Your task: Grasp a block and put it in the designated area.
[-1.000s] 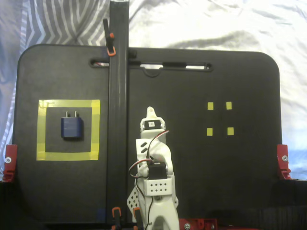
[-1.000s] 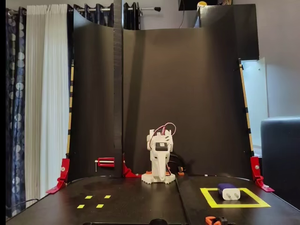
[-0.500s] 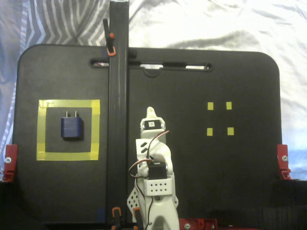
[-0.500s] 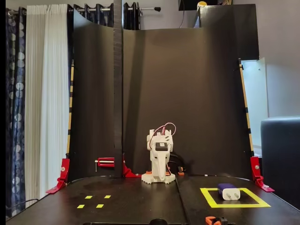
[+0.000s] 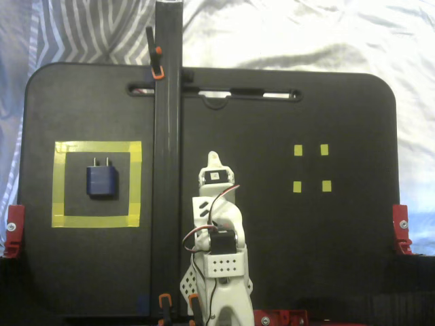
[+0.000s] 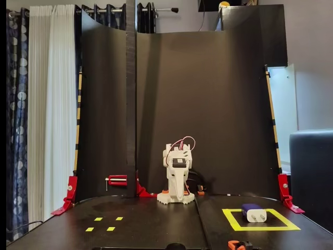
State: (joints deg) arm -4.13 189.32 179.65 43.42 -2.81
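The dark navy block [image 5: 102, 181] lies flat inside the designated area [image 5: 97, 147], a yellow tape square on the left of the black board in the top-down fixed view; its two pale prongs point toward the board's far edge. From the front fixed view the block [image 6: 253, 212] rests within the designated area [image 6: 260, 228] at the right. My white arm is folded at the board's middle, well apart from the block. The gripper [image 5: 214, 159] looks shut and holds nothing; in the front fixed view the gripper [image 6: 177, 196] points down at the board.
A long black strip lies between the arm and the tape square. Tiny yellow tape squares [image 5: 298, 151] mark the other side of the board. Red clamps [image 5: 13, 231] [image 5: 402, 227] grip the board's side edges. A black backdrop [image 6: 208, 104] rises behind the arm.
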